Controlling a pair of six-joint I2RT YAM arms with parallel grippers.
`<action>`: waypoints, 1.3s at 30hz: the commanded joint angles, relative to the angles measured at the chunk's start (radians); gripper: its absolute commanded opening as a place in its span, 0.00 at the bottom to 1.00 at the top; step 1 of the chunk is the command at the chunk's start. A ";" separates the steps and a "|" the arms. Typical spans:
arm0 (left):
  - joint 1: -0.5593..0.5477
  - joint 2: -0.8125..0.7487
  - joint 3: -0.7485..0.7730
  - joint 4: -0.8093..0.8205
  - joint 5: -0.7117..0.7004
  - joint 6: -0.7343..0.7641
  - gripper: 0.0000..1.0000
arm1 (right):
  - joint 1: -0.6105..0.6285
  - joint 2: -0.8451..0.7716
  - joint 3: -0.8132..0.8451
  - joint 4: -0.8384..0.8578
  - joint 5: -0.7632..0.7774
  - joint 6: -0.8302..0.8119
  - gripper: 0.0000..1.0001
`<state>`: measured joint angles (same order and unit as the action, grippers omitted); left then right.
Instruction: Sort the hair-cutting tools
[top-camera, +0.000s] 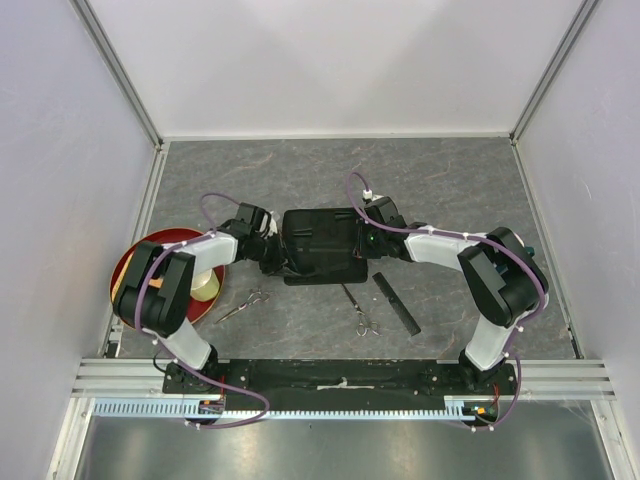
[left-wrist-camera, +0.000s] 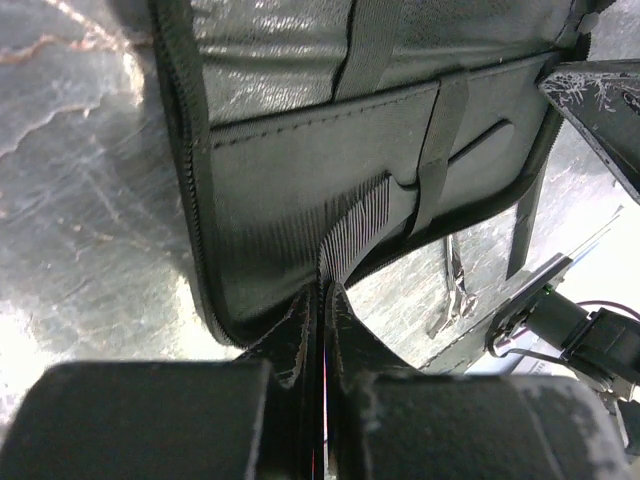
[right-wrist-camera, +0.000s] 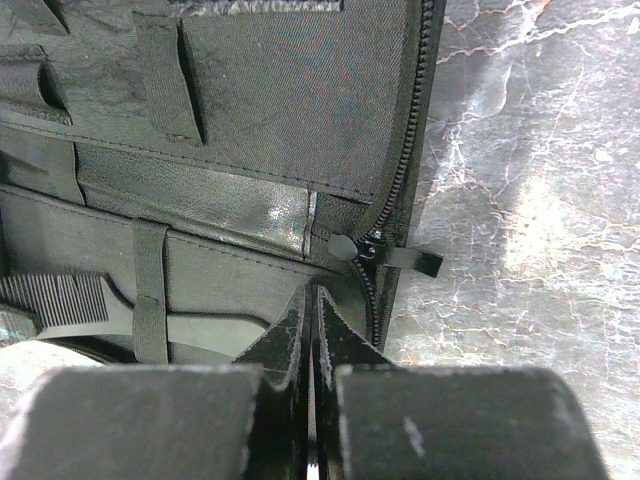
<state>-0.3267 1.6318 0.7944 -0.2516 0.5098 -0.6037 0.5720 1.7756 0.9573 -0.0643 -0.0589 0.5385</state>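
Near side of the case (top-camera: 318, 243): left scissors (top-camera: 245, 305), right scissors (top-camera: 363, 318) and the straight comb (top-camera: 397, 303) lie flat on the surface (top-camera: 460, 180). They are likely light, stiff and slippery, so grip them mid-length. Inside the case, the tapered comb (left-wrist-camera: 352, 232) sits strapped. The left tool (left-wrist-camera: 322, 298) seems clenched on its teeth. The right tool (right-wrist-camera: 310, 302) is clenched at the zip edge. Beyond the case the surface lies open.

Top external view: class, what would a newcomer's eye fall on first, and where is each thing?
The open black case at the middle of the table stands out, with the left gripper and right gripper shut at its opposite edges. A tapered comb sits under a strap inside it. Toward the near edge lie the left scissors, the right scissors and a straight comb, loose.
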 joint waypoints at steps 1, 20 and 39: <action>-0.011 0.074 0.038 -0.064 -0.086 0.099 0.02 | 0.009 0.090 -0.034 -0.088 0.024 0.000 0.00; -0.046 0.258 0.152 -0.104 -0.008 0.240 0.02 | 0.008 0.097 -0.014 -0.121 0.025 0.014 0.00; -0.064 0.333 0.164 -0.107 0.042 0.262 0.13 | 0.008 0.082 -0.011 -0.131 0.027 0.023 0.00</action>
<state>-0.3462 1.8919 0.9993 -0.3485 0.7353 -0.4019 0.5720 1.7840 0.9791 -0.0963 -0.0559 0.5617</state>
